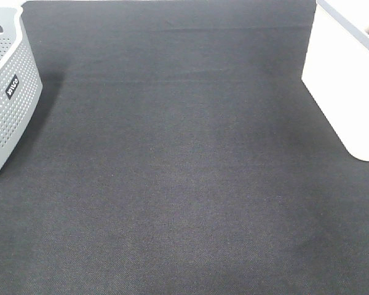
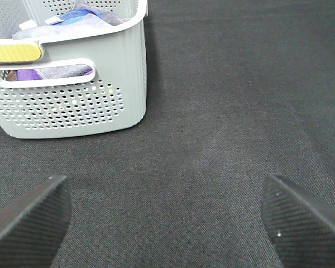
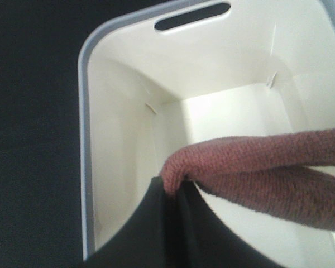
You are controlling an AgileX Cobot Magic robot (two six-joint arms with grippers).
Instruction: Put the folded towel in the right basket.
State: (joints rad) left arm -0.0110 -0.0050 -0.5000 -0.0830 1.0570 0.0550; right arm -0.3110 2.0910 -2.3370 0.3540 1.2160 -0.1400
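The folded towel (image 3: 257,167) is dark red and hangs from my right gripper (image 3: 172,191), which is shut on its folded edge. It hangs above the open inside of the white right basket (image 3: 123,139), near one inner wall. In the high view this basket (image 1: 347,92) stands at the right edge, and neither the towel nor either gripper shows there. My left gripper (image 2: 167,223) is open and empty, high over the black cloth, a little way from the grey left basket (image 2: 72,106).
The grey perforated basket (image 1: 9,104) stands at the table's left edge and holds several purple, blue and grey cloths (image 2: 72,22). A black cloth (image 1: 172,172) covers the table between the two baskets.
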